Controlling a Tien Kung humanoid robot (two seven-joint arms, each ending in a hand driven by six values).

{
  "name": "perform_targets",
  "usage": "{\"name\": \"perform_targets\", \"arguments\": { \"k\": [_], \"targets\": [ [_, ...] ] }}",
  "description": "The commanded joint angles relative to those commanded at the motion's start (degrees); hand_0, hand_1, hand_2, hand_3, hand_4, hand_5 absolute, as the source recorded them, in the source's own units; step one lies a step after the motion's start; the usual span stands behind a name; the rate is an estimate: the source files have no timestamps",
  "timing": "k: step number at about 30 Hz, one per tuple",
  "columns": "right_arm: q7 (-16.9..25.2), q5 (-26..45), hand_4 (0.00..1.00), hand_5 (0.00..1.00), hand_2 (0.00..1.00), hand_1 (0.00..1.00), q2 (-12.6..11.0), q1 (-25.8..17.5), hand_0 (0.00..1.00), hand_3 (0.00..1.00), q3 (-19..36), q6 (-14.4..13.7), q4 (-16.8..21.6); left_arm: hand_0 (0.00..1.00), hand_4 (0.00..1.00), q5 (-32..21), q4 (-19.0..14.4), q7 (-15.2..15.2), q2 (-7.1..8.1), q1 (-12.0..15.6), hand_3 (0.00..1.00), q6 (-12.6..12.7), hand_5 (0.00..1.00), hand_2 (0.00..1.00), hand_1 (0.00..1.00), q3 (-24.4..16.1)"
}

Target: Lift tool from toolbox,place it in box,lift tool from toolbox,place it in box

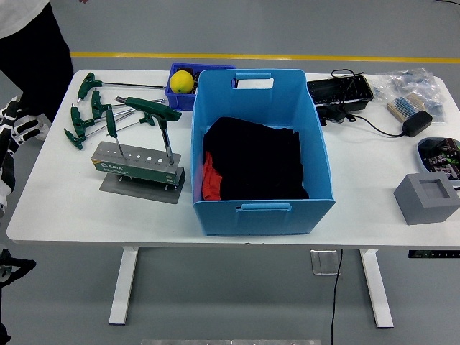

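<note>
table: a white table point(86, 215) on white legs, its near edge running along the lower part of the view.
room: grey floor with a yellow line point(287, 57) across the far side; a person in dark clothing point(32, 50) stands at the far left corner.
tool stand: a grey rack point(136, 167) on a flat base sits left of centre, its long axis running left to right, a row of holes along the top.
tools in stand: a green t-handle wrench point(113, 129) stands upright in the left end; a second wrench point(159, 122) stands in the right end, shaft vertical, its green handle lying crosswise and reaching to the left.
loose tools: several more green t-handle wrenches point(86, 115) lie flat on the table beyond the stand, handles to the left, shafts pointing right.
box: a large blue box point(259, 208) stands at the centre, holding black cloth point(255, 162) with a red item point(210, 183) at its near left.
small bin: a blue bin point(175, 93) with a yellow ball point(182, 81) sits just beyond the box's far left corner.
right side: a black tray point(339, 91), a power adapter point(417, 123) with cable, and a grey block point(427, 198).
left hand: the left hand point(20, 123) shows at the left edge, off the table, holding nothing; fingers seem loosely curled, though too little shows to be sure.
</note>
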Motion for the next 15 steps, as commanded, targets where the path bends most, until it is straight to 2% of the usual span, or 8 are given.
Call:
{"name": "perform_targets", "arguments": {
  "k": [15],
  "targets": [
    [0.0,0.0,0.772,0.685,0.724,0.643,0.0,0.1,0.668,0.572,-0.1,0.0,0.1,0.653,0.885,0.6,0.0,-0.1,-0.06,-0.1,0.729,0.2,0.726,0.773,0.681,0.0]
  ]
}}
